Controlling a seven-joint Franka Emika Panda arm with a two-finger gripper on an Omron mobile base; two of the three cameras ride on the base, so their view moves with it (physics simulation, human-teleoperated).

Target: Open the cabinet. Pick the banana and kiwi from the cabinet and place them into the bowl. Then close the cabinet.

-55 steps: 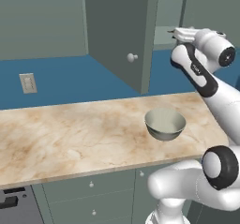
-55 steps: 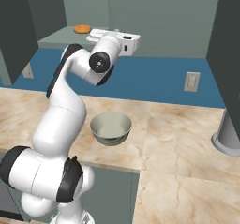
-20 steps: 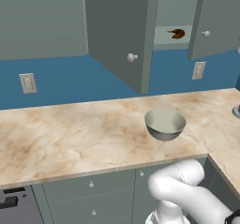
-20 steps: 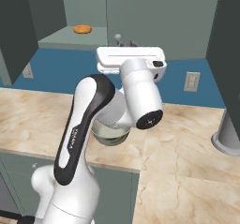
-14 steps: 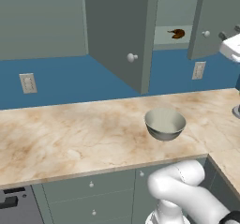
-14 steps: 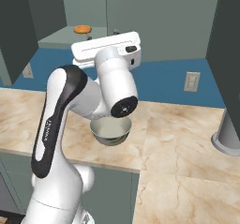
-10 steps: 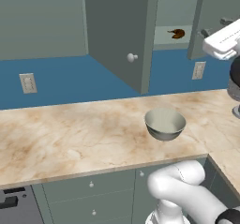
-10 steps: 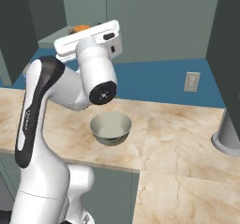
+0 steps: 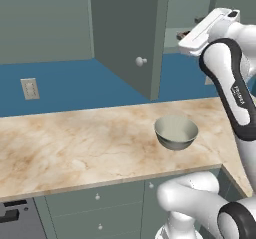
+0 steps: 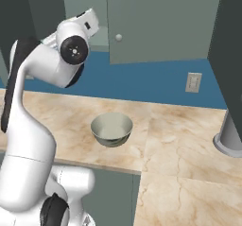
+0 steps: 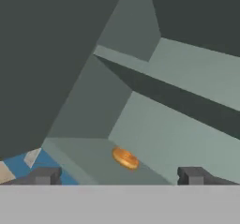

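While the gripper gapes released, one banana lies inside the cabinet; one bowl waits.

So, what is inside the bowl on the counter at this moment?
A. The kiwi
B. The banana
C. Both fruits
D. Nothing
D: in both base views the bowl shows only its bare pale inside, with no fruit in it, while an orange-brown fruit lies on the cabinet shelf in the hand view.
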